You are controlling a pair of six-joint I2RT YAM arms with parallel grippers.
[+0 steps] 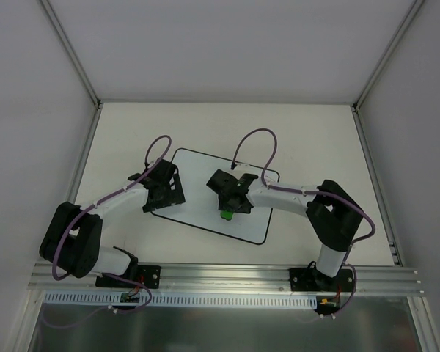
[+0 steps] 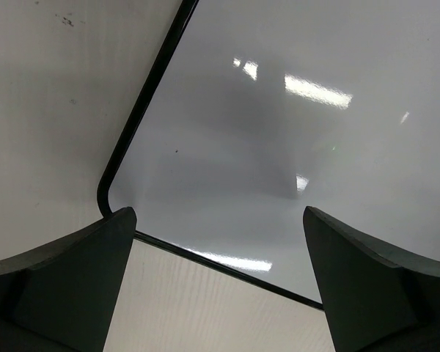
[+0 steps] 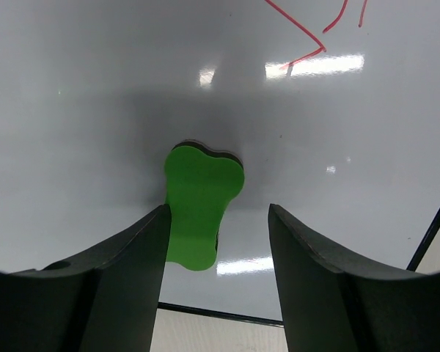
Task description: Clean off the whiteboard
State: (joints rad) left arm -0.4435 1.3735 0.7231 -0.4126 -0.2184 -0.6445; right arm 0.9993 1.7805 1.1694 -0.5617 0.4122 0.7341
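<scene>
My right tool (image 3: 218, 213), released, straddles the green eraser (image 3: 199, 205) on the whiteboard (image 1: 194, 169), mid counter (image 1: 315, 132); red marks (image 3: 301, 33) lie straight ahead. My left tool (image 2: 218, 216), released, hovers over its corner

surface: pale table (image 1: 315, 139) | on it: whiteboard (image 1: 198, 209), flat, skewed
</scene>
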